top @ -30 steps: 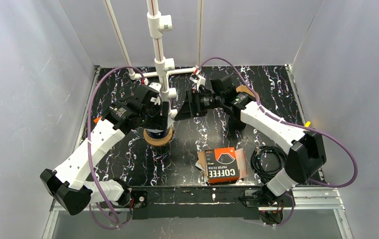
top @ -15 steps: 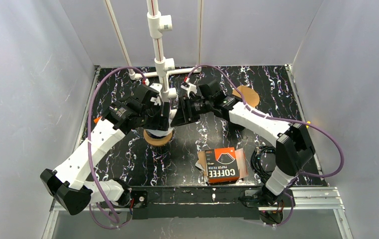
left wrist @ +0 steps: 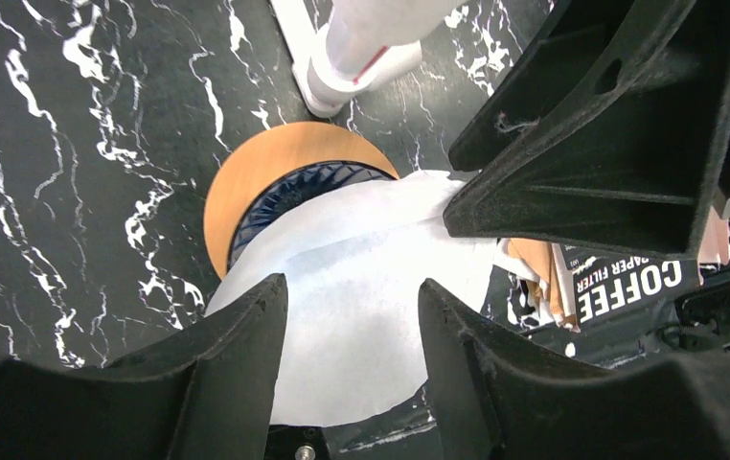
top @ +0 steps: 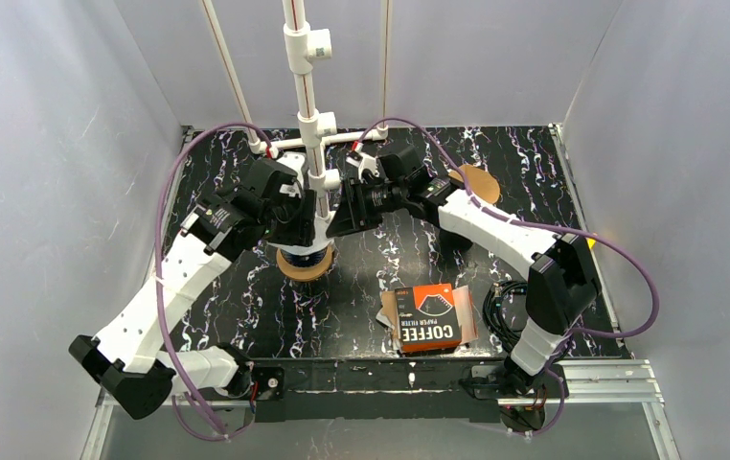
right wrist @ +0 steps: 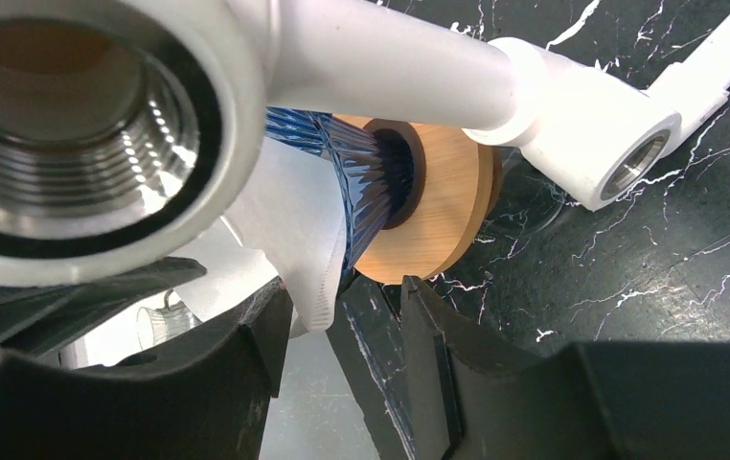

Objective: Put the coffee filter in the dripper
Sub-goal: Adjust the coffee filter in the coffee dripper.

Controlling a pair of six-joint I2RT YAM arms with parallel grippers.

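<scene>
Looking over the black marbled bench (top: 534,163), I see both arms meeting at the centre of the overhead view, above the blue dripper (left wrist: 294,187) on its wooden disc (right wrist: 443,206). My left hand (left wrist: 352,297) hangs with its fingers apart over the white coffee filter (left wrist: 342,230), which lies across the dripper's top and drapes over its rim. My right hand (right wrist: 342,297), fingers also apart, has the filter's crimped edge just inside its gap.

A white PVC pipe stand (top: 306,86) rises from the black marble-patterned table (top: 246,307); an orange-and-black coffee paper filter box (top: 428,318) lies near front, a coiled black cable (top: 517,309) just beside it, a brown disc (top: 476,180) back right
</scene>
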